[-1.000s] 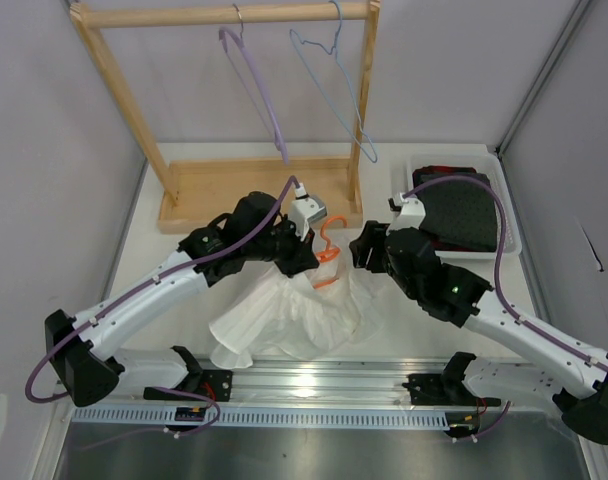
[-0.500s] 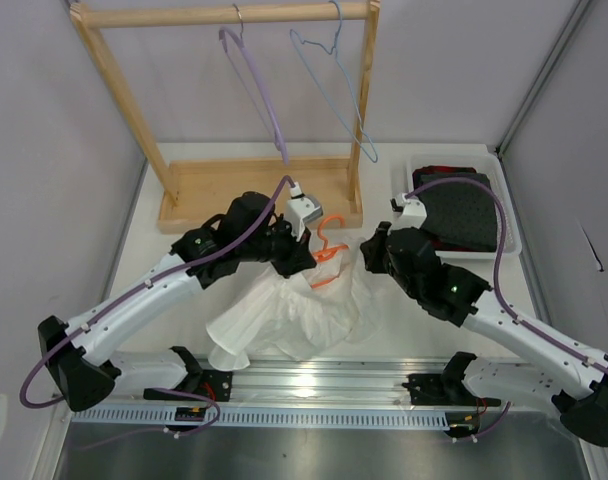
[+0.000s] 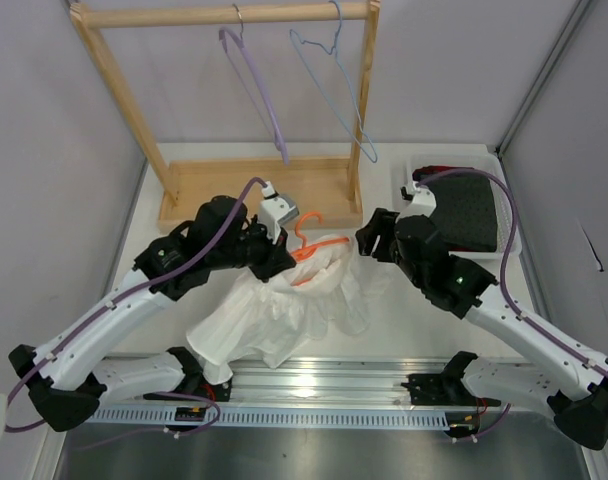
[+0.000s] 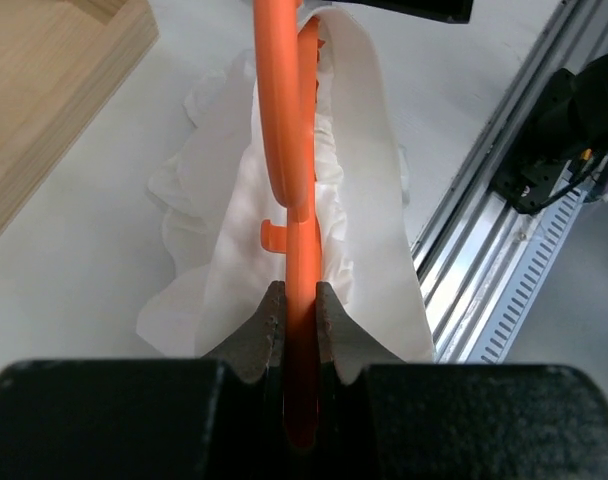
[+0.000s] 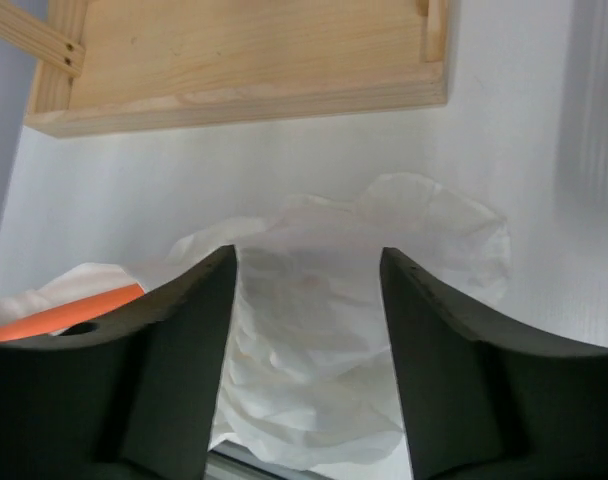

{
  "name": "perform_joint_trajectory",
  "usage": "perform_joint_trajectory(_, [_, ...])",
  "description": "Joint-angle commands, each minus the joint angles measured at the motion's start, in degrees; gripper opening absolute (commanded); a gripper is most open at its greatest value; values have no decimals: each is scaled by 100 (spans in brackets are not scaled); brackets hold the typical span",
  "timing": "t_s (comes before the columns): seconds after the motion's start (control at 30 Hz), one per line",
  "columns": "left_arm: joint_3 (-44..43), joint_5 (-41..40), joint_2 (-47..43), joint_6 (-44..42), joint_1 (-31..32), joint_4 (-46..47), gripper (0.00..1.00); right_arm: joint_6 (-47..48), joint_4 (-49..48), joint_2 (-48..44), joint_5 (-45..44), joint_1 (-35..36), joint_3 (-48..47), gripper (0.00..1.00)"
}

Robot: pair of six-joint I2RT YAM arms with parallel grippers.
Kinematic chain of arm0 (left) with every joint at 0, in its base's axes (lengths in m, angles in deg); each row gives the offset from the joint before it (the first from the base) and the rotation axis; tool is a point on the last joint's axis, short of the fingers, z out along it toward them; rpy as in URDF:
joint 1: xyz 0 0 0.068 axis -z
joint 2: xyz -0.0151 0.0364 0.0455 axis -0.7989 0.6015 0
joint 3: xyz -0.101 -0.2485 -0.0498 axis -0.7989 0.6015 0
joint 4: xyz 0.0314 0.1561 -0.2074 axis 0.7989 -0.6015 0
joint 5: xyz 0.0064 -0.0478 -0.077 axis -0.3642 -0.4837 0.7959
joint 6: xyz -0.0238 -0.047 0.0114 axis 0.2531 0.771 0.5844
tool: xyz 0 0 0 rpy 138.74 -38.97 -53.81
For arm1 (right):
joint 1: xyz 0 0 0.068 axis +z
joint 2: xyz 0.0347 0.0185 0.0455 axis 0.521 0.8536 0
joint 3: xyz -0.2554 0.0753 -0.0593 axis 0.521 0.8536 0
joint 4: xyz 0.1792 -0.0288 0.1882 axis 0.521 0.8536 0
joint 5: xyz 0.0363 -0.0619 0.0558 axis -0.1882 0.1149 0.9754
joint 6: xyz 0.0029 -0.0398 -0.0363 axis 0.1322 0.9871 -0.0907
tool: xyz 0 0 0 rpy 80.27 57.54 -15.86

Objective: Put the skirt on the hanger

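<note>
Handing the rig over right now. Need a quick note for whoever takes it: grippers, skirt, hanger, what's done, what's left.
Left gripper: shut on the orange hanger, held well above the table.
Right gripper: open, empty, hovering over the skirt.
Skirt: hanging from the held hanger, with fabric on both sides of the hanger. The hanger's hook end sticks out toward the wooden rack.
Done: the hanger is grasped and lies among the skirt's folds.
Left: I cannot tell whether the hanger sits inside the waist. The hanger with the skirt probably still needs to go on the rack.
</note>
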Motion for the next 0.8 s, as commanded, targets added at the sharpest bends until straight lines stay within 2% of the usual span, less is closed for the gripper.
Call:
perform_joint_trajectory(0.0, [-525,-874,-149,394,-156,-471,0,91,65,-55,-40,-52,-543,70])
perform_joint_trajectory(0.1, [-456,-1289,-193,642,-543,-816,0,153,241,16,-93,-78,-894,73])
perform_joint_trajectory(0.27, [-411,-1667,-386,870,-1429,-1000,0,223,285,-1,-101,-140,-1168,74])
perform_joint_trajectory(0.53, [-1395,-2897,-158,880,-1845,-1115,0,329,364,-46,205,-596,-1405,75])
perform_joint_trajectory(0.77, [-2511,-3328,518,485,-2512,-860,0,425,548,139,785,-974,-1730,75])
